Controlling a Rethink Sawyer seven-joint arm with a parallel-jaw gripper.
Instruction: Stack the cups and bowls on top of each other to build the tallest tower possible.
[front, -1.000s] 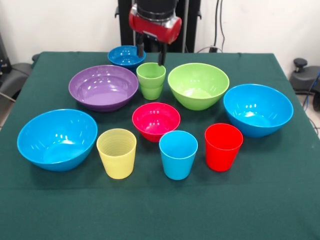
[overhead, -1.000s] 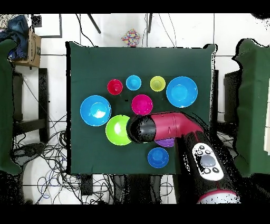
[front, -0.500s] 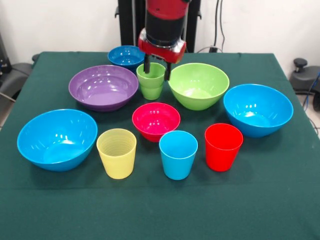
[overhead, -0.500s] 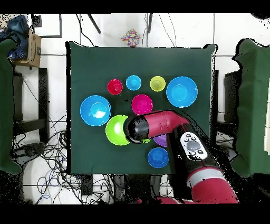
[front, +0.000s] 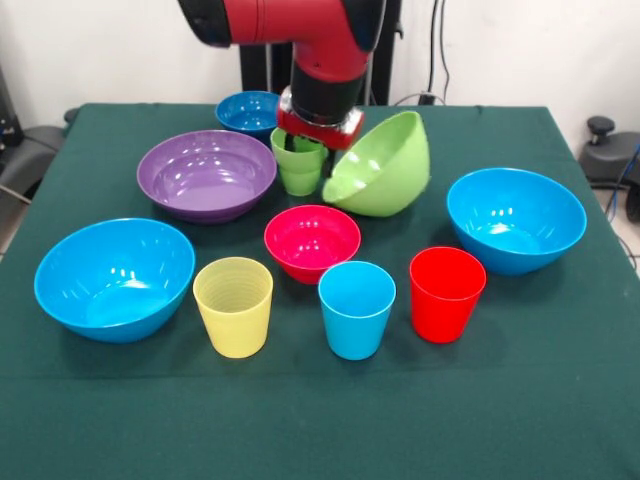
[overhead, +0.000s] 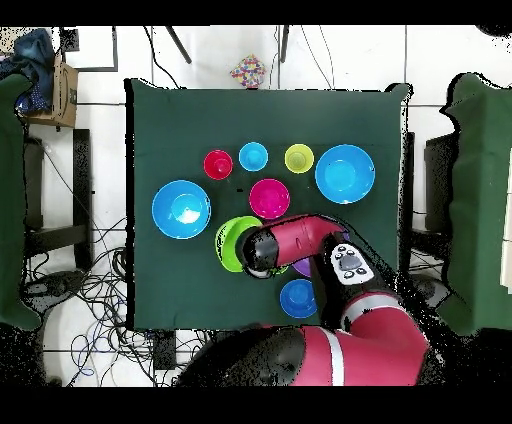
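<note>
Beside the green cup (front: 298, 166), the lime bowl (front: 385, 170) tips onto its side

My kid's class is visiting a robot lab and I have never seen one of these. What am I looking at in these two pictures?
It is one red and black robot arm at a table under a green cloth. One picture looks across the table toward the arm, the other straight down from above.

On the cloth stand plastic cups and bowls meant for stacking: a yellow cup, a light blue cup, a red cup, two large blue bowls, a purple bowl, a pink-red bowl and a small dark blue bowl.

The arm's gripper is down at the green cup; it has not gripped it yet. Beside it the lime-green bowl is tipped on its side, against the arm's head. Nothing is stacked yet.
</note>
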